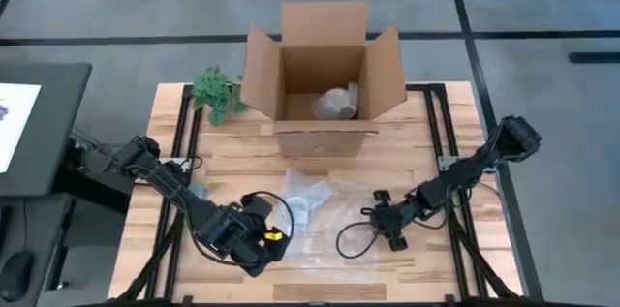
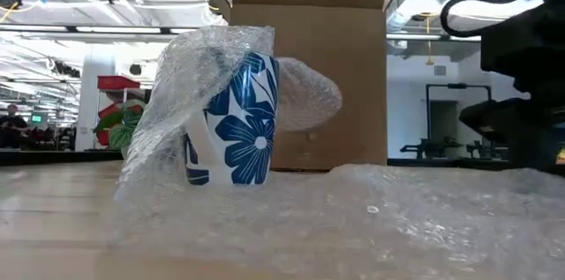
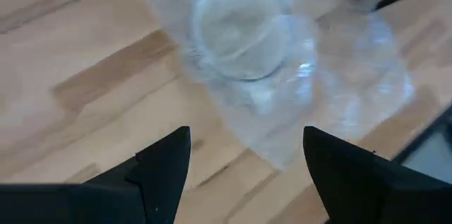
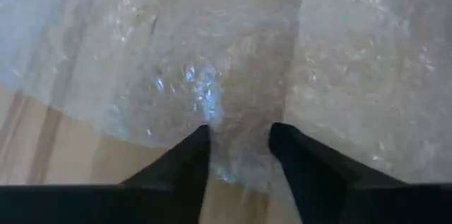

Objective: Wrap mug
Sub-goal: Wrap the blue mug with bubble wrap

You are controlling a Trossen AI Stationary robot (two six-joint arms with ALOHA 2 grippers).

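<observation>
from above, the wooden table [image 1: 232,167] carries an open cardboard box [image 1: 325,75] at its far middle, with a bubble-wrapped bundle [image 1: 336,104] lying inside, and a small green plant [image 1: 217,92] just left of the box. in front of the box a sheet of bubble wrap [image 1: 329,220] is spread on the table, and the mug [image 1: 299,212] stands upright on its left part, mouth up. the left gripper [image 1: 274,222] sits just left of the mug, and the right gripper [image 1: 380,218] rests on the sheet's right part.

from table height, the mug [image 2: 231,130] shows white with blue flowers, and a flap of bubble wrap [image 2: 190,86] drapes over its top and left side, while the rest of the sheet lies in the foreground. the box stands behind it.

the left wrist camera shows the left gripper [image 3: 244,157] spread wide and holding nothing, the mug's mouth [image 3: 236,26] just beyond the fingertips.

the right wrist camera shows the right gripper [image 4: 240,136] with a narrow gap, its tips pressing on the bubble wrap [image 4: 212,61].
</observation>
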